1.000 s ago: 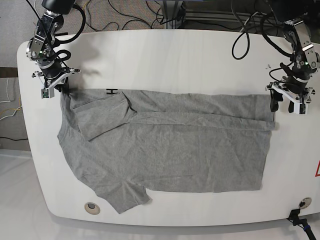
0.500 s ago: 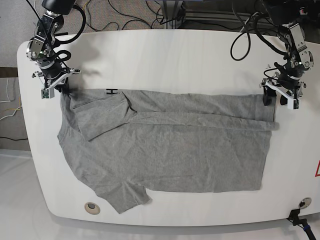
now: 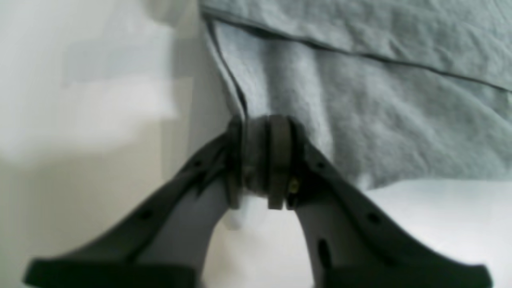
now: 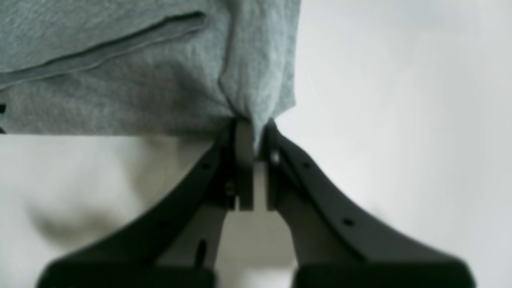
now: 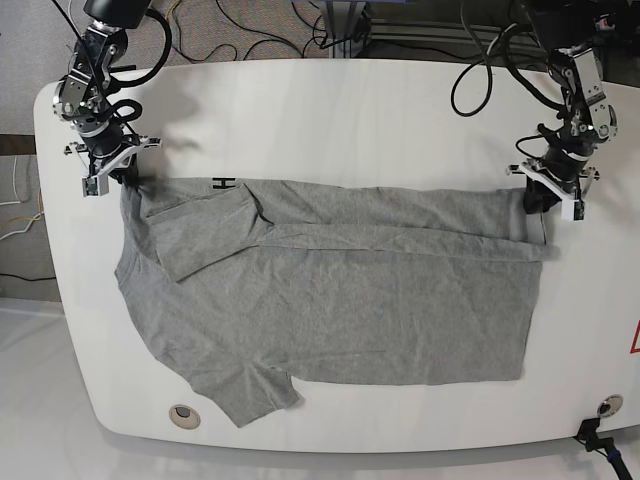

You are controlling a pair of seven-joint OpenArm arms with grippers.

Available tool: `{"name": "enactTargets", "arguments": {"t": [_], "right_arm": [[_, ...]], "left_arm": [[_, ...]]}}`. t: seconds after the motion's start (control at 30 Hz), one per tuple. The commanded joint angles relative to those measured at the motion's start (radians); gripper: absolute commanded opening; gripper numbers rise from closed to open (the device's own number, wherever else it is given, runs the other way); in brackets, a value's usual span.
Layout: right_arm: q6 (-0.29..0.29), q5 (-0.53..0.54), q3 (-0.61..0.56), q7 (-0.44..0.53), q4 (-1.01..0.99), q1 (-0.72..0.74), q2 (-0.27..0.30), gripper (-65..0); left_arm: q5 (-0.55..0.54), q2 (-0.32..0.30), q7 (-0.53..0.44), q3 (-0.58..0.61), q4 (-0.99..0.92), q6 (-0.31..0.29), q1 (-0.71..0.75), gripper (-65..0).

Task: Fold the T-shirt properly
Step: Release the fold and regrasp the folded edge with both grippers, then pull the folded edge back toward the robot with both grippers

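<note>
A grey T-shirt [image 5: 330, 290] lies spread on the white table [image 5: 330, 120], its top edge folded down and one sleeve folded in at the upper left. My left gripper [image 5: 538, 198] sits at the shirt's upper right corner. In the left wrist view that left gripper [image 3: 260, 124] is shut with the hem of the T-shirt [image 3: 360, 120] bunched at its tips. My right gripper [image 5: 118, 178] is at the upper left corner. The right wrist view shows the right gripper [image 4: 253, 126] shut on a pinched fold of the T-shirt [image 4: 120, 92].
Cables [image 5: 300, 30] run along the table's far edge. A small black mark [image 5: 223, 183] shows just inside the shirt's top edge. A round hole [image 5: 183, 415] sits near the front left corner and a red sticker [image 5: 634, 340] at the right edge.
My left gripper has moved leftward from beside the shirt onto its upper right corner. The right arm and the shirt's left side have stayed put.
</note>
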Motion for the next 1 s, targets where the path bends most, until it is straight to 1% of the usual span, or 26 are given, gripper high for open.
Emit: {"name": "enactTargets", "arguments": {"t": [0.0,0.03,0.17,0.23,0.27,0.3,0.37,0.43,0.63,0.8,0.97], "right_arm": [[0.003,-0.001,0.004,-0.007,0.013,0.002,0.014,-65.0],[0.003,-0.001,0.004,-0.007,0.013,0.002,0.014,-65.0],[0.003,-0.001,0.004,-0.007,0.015,-0.002,0.014,-65.0],[0.004,-0.003,0.004,-0.007,0.021,-0.003,-0.011,-65.0],[0.02,-0.003,0.004,-0.007,0.036,-0.006,-0.017,-65.0],[0.04,-0.003,0.004,-0.008,0.056,-0.026,-0.019,-65.0],[0.05,-0.003,0.004,-0.01,0.101,-0.058,-0.025,-65.0],[0.052,-0.003,0.005,-0.011,0.136,-0.089,-0.052,-65.0],[0.052,-0.003,0.019,-0.013,0.251,-0.232,-0.063,-65.0],[0.052,-0.003,0.019,-0.013,0.326,-0.354,-0.062,-65.0],[0.052,-0.004,0.019,-0.013,0.363,-0.433,-0.054,-65.0]], "left_arm": [[0.013,-0.006,0.035,0.005,0.005,-0.001,0.0,-63.6],[0.013,-0.006,0.035,0.005,0.005,-0.001,0.0,-65.0],[0.013,-0.009,0.035,0.037,0.008,-0.003,0.021,-65.0],[0.013,-0.011,0.035,0.039,0.008,-0.003,0.044,-65.0],[0.012,-0.011,0.035,0.039,0.011,-0.003,0.056,-65.0],[0.012,-0.011,0.035,0.037,0.019,-0.004,0.066,-65.0],[0.012,-0.011,0.035,0.036,0.054,-0.004,0.106,-65.0],[0.012,-0.011,0.035,0.034,0.103,-0.004,0.15,-65.0],[0.012,-0.014,0.035,0.033,0.221,-0.004,0.288,-65.0],[0.01,-0.069,0.035,0.028,0.29,-0.004,0.403,-65.0],[0.01,-0.097,0.035,-0.048,0.304,-0.006,0.466,-65.0]]}}
